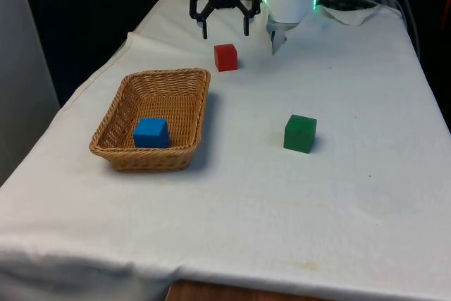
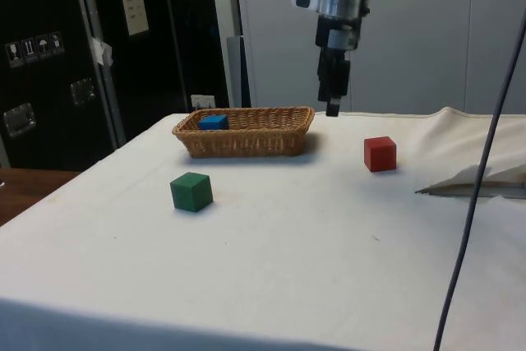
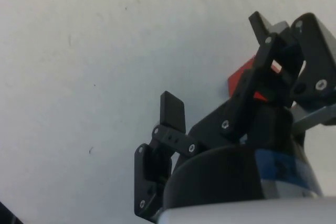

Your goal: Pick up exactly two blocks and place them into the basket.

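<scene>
Hand [image 1: 225, 31] spread, empty, above red block [image 1: 225, 57] | blue block [image 1: 151, 132] seen in basket [image 1: 197, 82] | risk — block nudged aside if descent is off-centre.

white cloth [image 1: 338, 195] — over table | dark cabinets [image 2: 49, 63] — behind

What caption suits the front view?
Open tool above red block; blue block in basket; green block apart.
</scene>
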{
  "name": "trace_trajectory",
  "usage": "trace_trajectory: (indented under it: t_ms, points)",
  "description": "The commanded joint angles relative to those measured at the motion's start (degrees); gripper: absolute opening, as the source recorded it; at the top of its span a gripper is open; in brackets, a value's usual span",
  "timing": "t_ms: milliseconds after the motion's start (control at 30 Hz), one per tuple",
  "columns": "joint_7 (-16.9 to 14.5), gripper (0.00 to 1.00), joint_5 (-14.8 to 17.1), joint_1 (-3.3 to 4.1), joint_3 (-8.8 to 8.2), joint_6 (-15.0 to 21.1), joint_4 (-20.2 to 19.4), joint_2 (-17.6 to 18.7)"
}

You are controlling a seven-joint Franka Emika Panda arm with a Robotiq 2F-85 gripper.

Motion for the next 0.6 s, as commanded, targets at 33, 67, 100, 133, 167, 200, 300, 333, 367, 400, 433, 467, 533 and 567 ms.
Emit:
trace_trajectory:
  t_ms: [33,67,100,133,167,200,300,333,367,400,433,467,533,567]
  points:
    - [0.57,1.0,-2.01,-0.97,-0.17,2.06,-1.38,0.69]
    - [0.0,1.0,-0.46,-0.06,-0.29,0.74,-0.86,0.0]
    - [0.52,1.0,-2.18,-0.97,-0.34,2.35,-1.78,0.74]
    - [0.46,1.0,-2.29,-0.97,-0.52,2.69,-2.18,0.74]
    - [0.29,1.0,-2.41,-0.97,-0.8,3.04,-2.58,0.8]
    - [-0.11,1.0,-2.69,-0.97,-1.38,3.78,-3.32,0.92]
    - [-0.86,1.0,-3.04,-0.86,-2.52,5.04,-4.58,1.15]
    - [-1.15,1.0,-3.04,-0.8,-2.86,5.44,-4.98,1.26]
    - [-1.6,1.0,-1.95,-0.11,-3.09,4.24,-4.93,0.23]
    - [-1.78,1.0,-2.86,-0.69,-3.44,6.3,-5.84,1.43]
    - [-1.78,1.0,-2.86,-0.69,-3.44,6.3,-5.84,1.43]
    - [-2.12,1.0,-2.75,-0.63,-3.72,6.7,-6.36,1.43]
    - [-2.86,1.0,-2.46,-0.52,-4.47,7.96,-7.85,1.72]
    - [-3.09,1.0,-2.41,-0.46,-4.7,8.37,-8.31,1.83]
